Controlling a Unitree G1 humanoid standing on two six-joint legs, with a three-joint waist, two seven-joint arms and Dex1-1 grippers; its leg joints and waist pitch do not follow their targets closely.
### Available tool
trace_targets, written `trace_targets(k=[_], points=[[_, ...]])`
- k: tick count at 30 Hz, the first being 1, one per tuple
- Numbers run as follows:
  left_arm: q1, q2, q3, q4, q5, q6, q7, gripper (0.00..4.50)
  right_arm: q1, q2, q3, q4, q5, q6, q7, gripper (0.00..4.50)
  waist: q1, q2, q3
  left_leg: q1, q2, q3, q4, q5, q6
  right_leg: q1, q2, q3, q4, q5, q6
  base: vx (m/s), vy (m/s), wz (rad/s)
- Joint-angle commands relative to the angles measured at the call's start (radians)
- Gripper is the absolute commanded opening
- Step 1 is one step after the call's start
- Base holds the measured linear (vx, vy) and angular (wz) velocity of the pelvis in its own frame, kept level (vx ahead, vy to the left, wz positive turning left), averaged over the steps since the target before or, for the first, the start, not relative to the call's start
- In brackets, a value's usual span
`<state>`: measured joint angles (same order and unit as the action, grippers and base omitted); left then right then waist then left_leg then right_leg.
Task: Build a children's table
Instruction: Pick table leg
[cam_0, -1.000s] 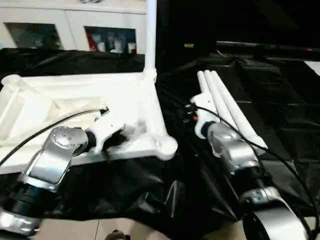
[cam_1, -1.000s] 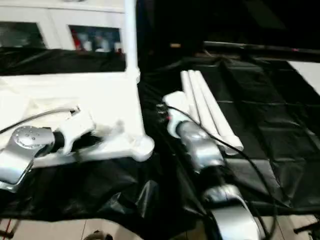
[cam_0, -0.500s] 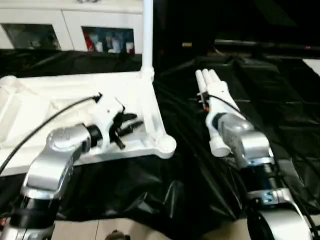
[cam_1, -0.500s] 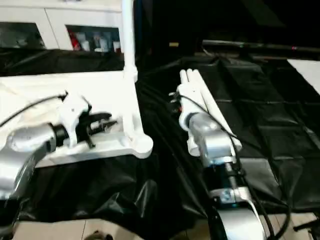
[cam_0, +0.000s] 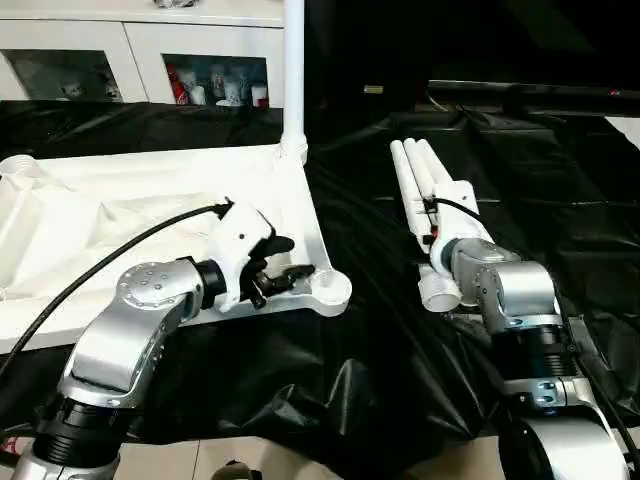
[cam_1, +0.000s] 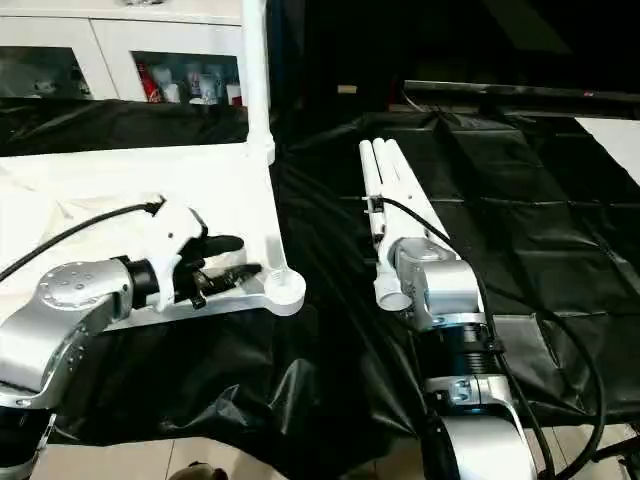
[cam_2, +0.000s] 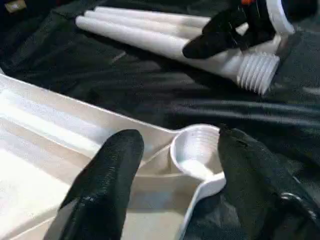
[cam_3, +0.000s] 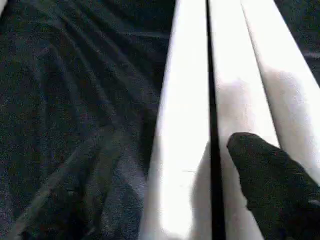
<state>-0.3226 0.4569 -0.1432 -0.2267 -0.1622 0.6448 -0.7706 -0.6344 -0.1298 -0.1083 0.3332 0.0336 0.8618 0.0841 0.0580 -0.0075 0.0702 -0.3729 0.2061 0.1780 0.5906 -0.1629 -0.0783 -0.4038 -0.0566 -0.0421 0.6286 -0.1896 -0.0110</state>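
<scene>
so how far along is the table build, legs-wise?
Done: one leg stands upright in the far corner of the upturned tabletop. In hand: the left gripper is open around the empty near corner socket, while the right gripper sits on the three loose legs lying on the black sheet. Left: three legs to fit.

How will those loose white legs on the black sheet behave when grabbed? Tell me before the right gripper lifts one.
The loose legs are smooth round tubes lying side by side, so one will probably roll once separated. They look hollow and rigid, likely light and stiff. The taper and glossy plastic may let one slide through the right gripper.
</scene>
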Motion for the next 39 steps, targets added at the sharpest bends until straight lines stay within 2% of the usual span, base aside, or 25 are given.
trace_targets(k=[1,3,8,15,21,23,26,27,31,32,34,39], points=[[0.003,0.007,-0.017,-0.018,0.009,-0.009,-0.002,3.28,-0.026,-0.002,-0.014,0.018,0.01,0.021,-0.004,4.3,0.001,0.02,-0.076,0.02,0.007,-0.006,-0.065,-0.238,-0.081,0.044,-0.053,0.04,-0.073,-0.159,-0.149,0.0,0.0,0.0],[0.0,0.005,-0.02,-0.012,0.015,-0.018,0.004,3.46,-0.038,-0.006,-0.012,0.04,0.02,0.048,0.017,4.39,0.001,0.017,-0.076,0.019,0.008,-0.006,-0.065,-0.231,-0.081,0.044,-0.052,0.04,-0.073,-0.153,-0.151,0.0,0.0,0.0],[0.005,0.01,-0.029,-0.017,0.019,-0.025,0.013,3.79,-0.053,-0.012,-0.011,0.074,0.044,0.079,0.049,4.39,0.004,0.016,-0.078,0.017,0.008,-0.005,-0.063,-0.211,-0.075,0.047,-0.055,0.041,-0.07,-0.139,-0.156,0.0,0.0,0.0],[0.02,0.026,-0.038,-0.03,0.016,-0.023,0.009,4.45,-0.092,-0.008,-0.036,0.139,0.068,0.103,0.059,4.39,0.005,0.014,-0.078,0.017,0.009,-0.005,-0.062,-0.206,-0.074,0.047,-0.056,0.04,-0.069,-0.149,-0.16,0.0,0.0,0.0],[0.023,0.03,-0.049,-0.038,0.013,-0.025,0.006,4.45,-0.112,-0.008,-0.046,0.181,0.089,0.134,0.069,4.39,0.006,0.014,-0.078,0.017,0.009,-0.005,-0.062,-0.204,-0.074,0.048,-0.056,0.039,-0.069,-0.142,-0.162,0.0,0.0,0.0],[0.021,0.031,-0.051,-0.036,0.011,-0.026,0.003,4.5,-0.118,-0.008,-0.051,0.201,0.091,0.14,0.065,4.12,0.005,0.015,-0.078,0.017,0.008,-0.005,-0.061,-0.204,-0.076,0.046,-0.056,0.039,-0.068,-0.146,-0.165,0.0,0.0,0.0],[0.015,0.035,-0.061,-0.042,-0.007,-0.015,-0.02,4.5,-0.123,-0.007,-0.057,0.226,0.103,0.171,0.078,4.02,0.007,0.015,-0.078,0.017,0.008,-0.004,-0.061,-0.203,-0.076,0.047,-0.056,0.04,-0.069,-0.149,-0.163,0.0,0.0,0.0],[0.014,0.038,-0.064,-0.046,-0.013,-0.01,-0.029,4.5,-0.123,-0.008,-0.055,0.227,0.102,0.174,0.081,3.79,0.007,0.016,-0.079,0.018,0.008,-0.004,-0.061,-0.204,-0.076,0.047,-0.057,0.039,-0.069,-0.148,-0.165,0.0,0.0,0.0],[0.013,0.057,-0.079,-0.084,-0.049,0.02,-0.076,4.5,-0.132,-0.014,-0.058,0.243,0.104,0.165,0.074,3.6,0.008,0.014,-0.079,0.018,0.009,-0.004,-0.061,-0.202,-0.079,0.047,-0.057,0.039,-0.067,-0.145,-0.17,0.0,0.0,0.0],[0.013,0.059,-0.081,-0.089,-0.054,0.023,-0.081,4.5,-0.133,-0.015,-0.059,0.246,0.104,0.165,0.073,3.42,0.007,0.015,-0.078,0.018,0.009,-0.004,-0.061,-0.207,-0.081,0.046,-0.056,0.038,-0.067,-0.149,-0.172,0.0,0.0,0.0],[0.009,0.059,-0.083,-0.092,-0.062,0.027,-0.089,4.5,-0.139,-0.02,-0.071,0.27,0.107,0.151,0.068,3.29,0.007,0.006,-0.077,0.017,0.008,-0.002,-0.061,-0.205,-0.077,0.047,-0.056,0.039,-0.068,-0.158,-0.17,0.0,0.0,0.0],[0.006,0.048,-0.076,-0.086,-0.081,0.045,-0.086,4.5,-0.139,-0.022,-0.087,0.285,0.109,0.145,0.061,2.94,0.007,0.008,-0.077,0.019,0.008,-0.003,-0.061,-0.209,-0.081,0.045,-0.057,0.039,-0.069,-0.187,-0.153,0.0,0.0,0.0]])
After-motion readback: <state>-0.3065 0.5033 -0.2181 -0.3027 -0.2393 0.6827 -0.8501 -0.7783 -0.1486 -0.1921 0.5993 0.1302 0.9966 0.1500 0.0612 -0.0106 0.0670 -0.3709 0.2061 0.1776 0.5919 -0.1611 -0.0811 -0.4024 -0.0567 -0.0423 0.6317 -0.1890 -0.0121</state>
